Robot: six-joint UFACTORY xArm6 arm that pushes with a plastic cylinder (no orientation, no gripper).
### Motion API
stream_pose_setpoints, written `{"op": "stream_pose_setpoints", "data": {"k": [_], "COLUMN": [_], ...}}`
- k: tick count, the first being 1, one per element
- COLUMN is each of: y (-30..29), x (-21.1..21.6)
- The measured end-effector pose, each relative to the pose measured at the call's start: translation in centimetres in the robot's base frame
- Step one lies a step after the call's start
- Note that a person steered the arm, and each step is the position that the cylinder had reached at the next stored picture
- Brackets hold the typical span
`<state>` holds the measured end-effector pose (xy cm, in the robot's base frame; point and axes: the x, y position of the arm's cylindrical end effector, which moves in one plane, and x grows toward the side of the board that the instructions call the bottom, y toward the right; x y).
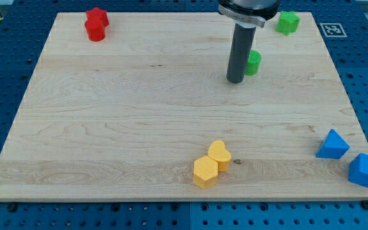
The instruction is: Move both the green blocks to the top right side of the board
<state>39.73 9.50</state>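
A green star-like block (pixel 288 22) sits near the top right corner of the wooden board (pixel 139 115). A second green block, round in shape (pixel 254 62), lies lower and to the left of it, partly hidden by the rod. My tip (pixel 235 80) rests on the board just left of and slightly below this round green block, touching or nearly touching its left side.
Two red blocks (pixel 96 24) sit together at the top left. Two yellow blocks, a heart (pixel 220 154) and a hexagon (pixel 205 172), touch at bottom centre. A blue triangle (pixel 332 145) and another blue block (pixel 365 170) lie at the bottom right edge.
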Motion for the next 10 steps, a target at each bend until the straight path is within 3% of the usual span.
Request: {"op": "stream_pose_setpoints", "data": {"k": [4, 6, 8, 10], "y": [7.1, 7.2, 3.2, 5.0], "x": [-5.5, -9.9, -11.2, -13.1]}}
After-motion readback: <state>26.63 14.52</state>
